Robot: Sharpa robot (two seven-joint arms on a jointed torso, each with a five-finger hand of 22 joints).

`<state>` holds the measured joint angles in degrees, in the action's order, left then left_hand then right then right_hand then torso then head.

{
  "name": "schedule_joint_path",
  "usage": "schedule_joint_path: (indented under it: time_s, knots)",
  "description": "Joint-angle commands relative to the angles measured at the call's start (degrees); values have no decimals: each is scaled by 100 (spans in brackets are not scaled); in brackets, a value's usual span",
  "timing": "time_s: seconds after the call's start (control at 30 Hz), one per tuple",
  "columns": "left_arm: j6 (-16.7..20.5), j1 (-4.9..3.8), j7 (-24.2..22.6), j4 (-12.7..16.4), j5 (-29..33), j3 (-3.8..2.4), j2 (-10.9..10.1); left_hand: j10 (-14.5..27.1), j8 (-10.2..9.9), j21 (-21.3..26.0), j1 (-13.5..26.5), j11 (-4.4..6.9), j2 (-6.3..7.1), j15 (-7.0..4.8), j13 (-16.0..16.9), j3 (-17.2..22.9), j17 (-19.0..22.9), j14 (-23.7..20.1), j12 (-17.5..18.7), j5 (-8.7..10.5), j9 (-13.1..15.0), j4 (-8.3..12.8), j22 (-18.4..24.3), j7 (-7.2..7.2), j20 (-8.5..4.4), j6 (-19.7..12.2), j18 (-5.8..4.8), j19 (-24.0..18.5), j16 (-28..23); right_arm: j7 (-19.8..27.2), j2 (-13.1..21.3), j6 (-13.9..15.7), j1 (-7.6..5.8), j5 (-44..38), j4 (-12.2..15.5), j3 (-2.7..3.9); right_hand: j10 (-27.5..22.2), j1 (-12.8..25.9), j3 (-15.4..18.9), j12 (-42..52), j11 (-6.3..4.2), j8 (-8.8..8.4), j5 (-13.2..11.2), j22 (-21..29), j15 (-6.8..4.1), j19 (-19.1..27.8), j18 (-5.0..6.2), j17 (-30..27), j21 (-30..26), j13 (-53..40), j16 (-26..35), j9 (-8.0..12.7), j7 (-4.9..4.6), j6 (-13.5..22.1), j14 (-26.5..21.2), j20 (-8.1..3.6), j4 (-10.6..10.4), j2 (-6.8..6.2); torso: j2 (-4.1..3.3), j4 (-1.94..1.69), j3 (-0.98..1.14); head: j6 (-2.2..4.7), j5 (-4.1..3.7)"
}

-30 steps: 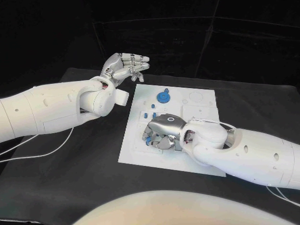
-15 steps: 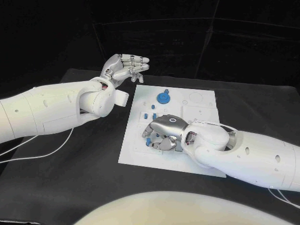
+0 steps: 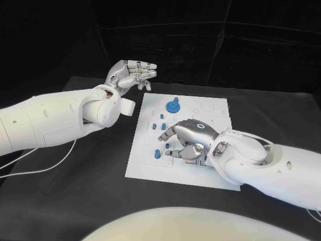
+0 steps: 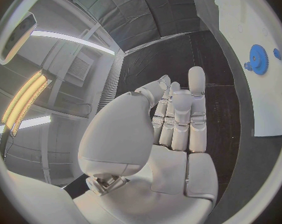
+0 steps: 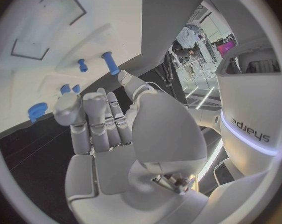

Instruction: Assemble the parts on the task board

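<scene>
The white task board (image 3: 212,119) lies mid-table. A blue gear (image 3: 174,106) stands near its far edge, and small blue pegs (image 3: 161,117) sit below it. Another blue part (image 3: 157,153) lies by the board's left edge. My right hand (image 3: 190,141) hovers over the board's near half with its fingers bent down and holds nothing. Its wrist view shows bent, empty fingers (image 5: 97,122) above blue pegs (image 5: 110,62) on the board (image 5: 47,45). My left hand (image 3: 132,74) is raised off the board's far left corner and empty. The left wrist view shows the gear (image 4: 259,59) beyond it.
The board rests on a black mat (image 3: 81,191) with free room on both sides. White cables (image 3: 30,168) trail across the mat at the left, under my left arm.
My right hand has lifted and shifted right, away from the blue part at the board's left edge, which now lies uncovered. The left hand has barely moved.
</scene>
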<state>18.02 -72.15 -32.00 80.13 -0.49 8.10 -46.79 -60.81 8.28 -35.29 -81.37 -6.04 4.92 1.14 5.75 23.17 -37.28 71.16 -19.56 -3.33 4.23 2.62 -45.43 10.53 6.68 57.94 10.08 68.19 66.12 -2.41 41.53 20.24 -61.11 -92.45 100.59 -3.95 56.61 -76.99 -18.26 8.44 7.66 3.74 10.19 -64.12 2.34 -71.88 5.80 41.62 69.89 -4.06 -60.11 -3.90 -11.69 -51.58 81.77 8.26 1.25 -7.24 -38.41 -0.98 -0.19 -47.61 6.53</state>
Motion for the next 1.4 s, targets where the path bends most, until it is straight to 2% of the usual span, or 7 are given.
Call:
schedule_joint_path:
  time_s: [0.03,0.2,0.3,0.47,0.7,1.03,1.4]
  knots:
    - [-81,-4,-1,1,8,-2,-8,47,35,18,-12,8,-51,-14,-4,-30,4,-43,-30,7,1,15,-8,-20,-10,-29,39,-19,-30,-60,342,313,-114,1058,194,52,348,131,124,218,-43,95,52,-225,-39,-196,12,281,184,-55,-207,-35,10,-170,85,-21,-93,35,8,-3,-11,53,-109]
    - [-111,-3,-7,21,8,5,-36,56,39,21,11,4,-44,-10,-6,-47,17,-51,-36,9,0,5,-7,-18,-7,-34,37,-22,-35,-436,1135,682,-254,2258,502,93,1518,326,456,1215,-422,279,116,-1176,-319,-872,-212,1519,964,-573,-1123,-78,285,-362,406,-268,-384,83,50,22,-43,97,-464]
    - [-125,-3,-10,44,8,9,-55,63,44,25,42,3,-37,-5,-7,-69,20,-54,-45,9,0,-10,-4,-18,-3,-40,35,-26,-33,-806,1491,495,-279,2504,616,98,1649,431,834,1991,-526,494,414,-1530,-431,-1093,-301,1995,1244,-1204,-1472,-127,433,-479,454,-368,-608,72,71,62,-61,116,-596]
    - [-136,-3,-17,95,8,13,-83,69,50,30,70,2,-31,-3,-8,-92,21,-55,-56,9,0,-24,-1,-19,2,-45,35,-28,-30,-1376,1894,-13,-286,2344,749,88,1388,550,1392,3330,-562,803,250,-1917,-441,-1324,-393,2593,1533,-2585,-1874,-173,483,-441,493,-411,-1176,266,92,105,-73,114,-809]
    - [-126,-3,-19,159,8,16,-131,78,61,39,117,2,-31,1,-10,-124,14,-51,-73,9,1,-52,5,-20,8,-51,35,-30,-19,-2201,2116,284,-164,1776,878,22,1811,516,1941,5363,-584,1194,516,-2138,-456,-1462,-450,3015,1692,-5031,-2131,-236,513,-446,525,-406,-1765,393,116,160,-90,92,-890]
    - [-173,-3,6,188,8,30,-160,91,68,48,159,2,-31,4,-13,-151,13,-49,-86,9,0,-79,12,-21,12,-61,36,-29,-11,-2855,2120,109,34,1152,952,-54,1631,498,2432,5485,-558,1427,295,-2101,-435,-1418,-437,3087,1662,-5292,-2169,-261,495,-270,518,-390,-1794,251,128,186,-92,57,-918]
    - [-262,-3,51,191,8,52,-165,98,70,51,160,3,-28,4,-14,-156,27,-55,-89,7,0,-78,14,-23,13,-66,37,-30,-16,-2939,1885,-110,98,945,884,-87,1654,689,2652,5598,-556,1604,328,-2120,-430,-1430,-441,3125,1673,-5489,-2186,-287,499,-210,521,-380,-1807,317,122,180,-90,50,-948]
